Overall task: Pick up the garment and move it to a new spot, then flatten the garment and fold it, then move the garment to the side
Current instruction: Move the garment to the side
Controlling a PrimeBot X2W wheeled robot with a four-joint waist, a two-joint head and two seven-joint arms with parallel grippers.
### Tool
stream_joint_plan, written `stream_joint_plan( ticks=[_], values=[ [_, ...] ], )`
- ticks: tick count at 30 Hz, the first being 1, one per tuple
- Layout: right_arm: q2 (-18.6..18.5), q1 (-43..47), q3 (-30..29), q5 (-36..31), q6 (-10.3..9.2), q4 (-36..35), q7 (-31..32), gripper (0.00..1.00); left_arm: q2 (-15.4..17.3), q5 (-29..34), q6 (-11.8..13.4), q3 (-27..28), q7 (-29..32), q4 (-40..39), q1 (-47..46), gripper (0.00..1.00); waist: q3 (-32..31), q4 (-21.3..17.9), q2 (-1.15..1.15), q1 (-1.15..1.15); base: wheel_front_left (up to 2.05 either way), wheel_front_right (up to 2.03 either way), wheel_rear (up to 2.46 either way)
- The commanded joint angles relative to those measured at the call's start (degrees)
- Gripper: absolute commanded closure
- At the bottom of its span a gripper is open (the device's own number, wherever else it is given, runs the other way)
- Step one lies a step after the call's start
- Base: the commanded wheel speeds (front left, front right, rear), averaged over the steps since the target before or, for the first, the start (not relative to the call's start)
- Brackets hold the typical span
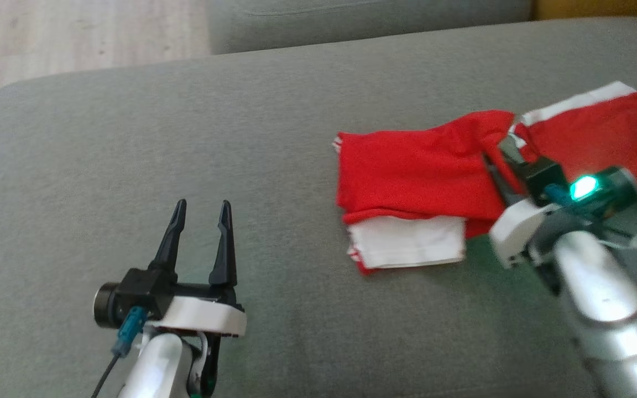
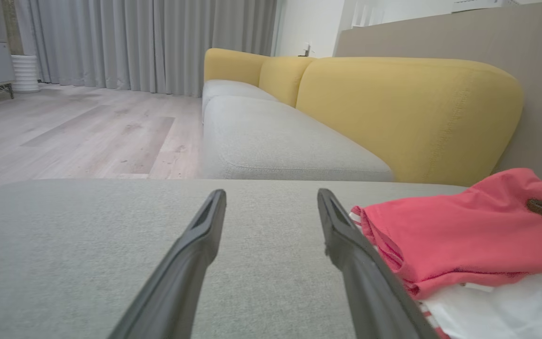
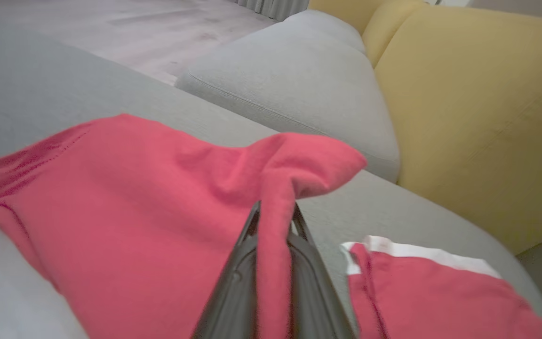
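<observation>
In the lower left of the head view, the left hand [image 1: 202,204] is released, its fingers apart with nothing between them, above bare grey cushion [image 1: 103,143]. Right of the middle lies the garment [image 1: 412,171], red with white parts. It is folded into a flat bundle on the cushion, and a separate red and white piece reaches the right border of the frame. The right hand [image 1: 505,148] is clenched on a raised ridge of the red cloth; the right wrist view shows this fold pinched between both fingers.

The step in hand seems to be the last one, the move to the side. The next move likely calls for a lift until the trailing cloth comes free, then a carry toward the right. The cushion's far edge, with floor [image 1: 47,33] beyond, runs along the upper left, so the drop should stay well inside it.
</observation>
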Motion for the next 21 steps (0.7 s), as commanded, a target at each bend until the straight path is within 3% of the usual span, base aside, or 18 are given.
stream_joint_plan(
  ticks=[1,11,14,21],
  values=[
    [-3.7,-1.9,2.9,0.0,-0.05,-3.3,1.1,1.00,0.2,0.3,0.0,1.2,-0.3,-2.0,-1.8,0.00,0.9,-2.3,0.00,0.00,0.00,0.00,0.00],
    [-25.4,-8.9,8.5,4.5,-0.05,-4.7,5.3,1.00,0.2,1.3,-0.9,1.8,-0.3,-2.3,-5.2,0.00,7.8,-3.3,0.00,0.00,0.00,0.00,0.00],
    [-29.2,-11.2,6.5,5.0,-0.05,-2.2,5.4,1.00,0.2,1.3,-1.3,2.2,-0.3,-2.1,-6.0,0.00,9.6,-2.5,0.00,0.00,0.00,0.00,0.00],
    [-33.8,-14.5,0.3,2.7,-0.05,4.5,4.8,1.00,0.2,1.4,-1.8,2.3,-0.3,-2.0,-7.7,0.00,12.6,0.4,0.00,0.00,0.00,0.00,0.00]
  ],
)
